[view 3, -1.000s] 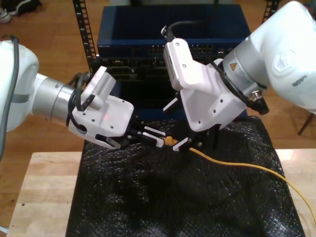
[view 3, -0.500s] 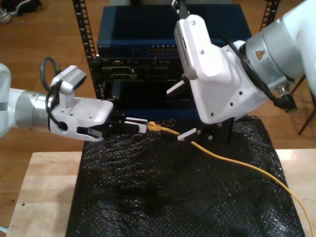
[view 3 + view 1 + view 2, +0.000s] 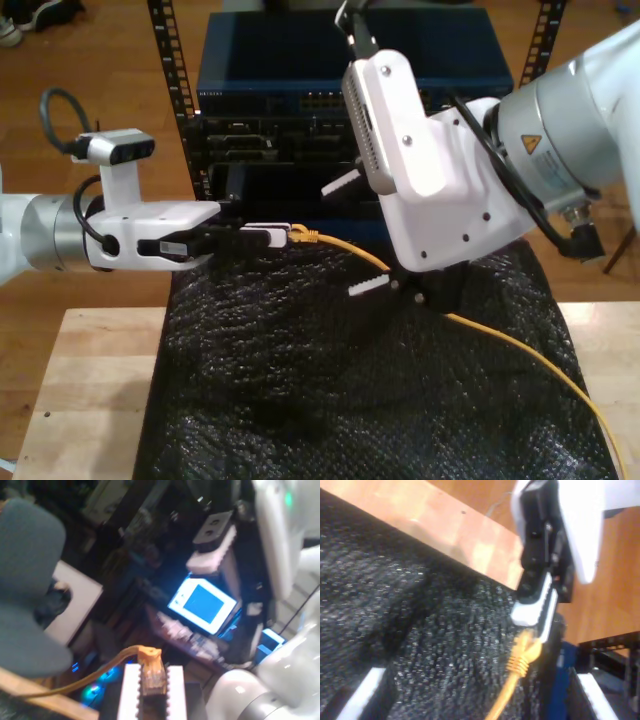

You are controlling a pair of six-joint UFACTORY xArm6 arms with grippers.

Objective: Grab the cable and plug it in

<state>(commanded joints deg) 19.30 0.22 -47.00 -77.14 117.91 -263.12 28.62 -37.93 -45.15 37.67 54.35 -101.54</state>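
Here, my first gripper (image 3: 268,235) is pinching the cable (image 3: 420,300) plug at exterior view's centre-left; my second gripper (image 3: 355,235) is gaping wide w/ nothing held.

The tabletop (image 3: 80,390) is light wood, with bare strips visible at the exterior view's left and right edges. A black textured mat (image 3: 350,400) lies directly on it and covers most of its width, from the near edge to the far edge. The mat surface is crinkled and glossy, possibly a bubble-type padding. The yellow cable (image 3: 540,360) appears to rest on the mat toward the exterior view's right, then crosses onto the bare wood at the near right corner. The tabletop stands over a wooden floor (image 3: 100,60).
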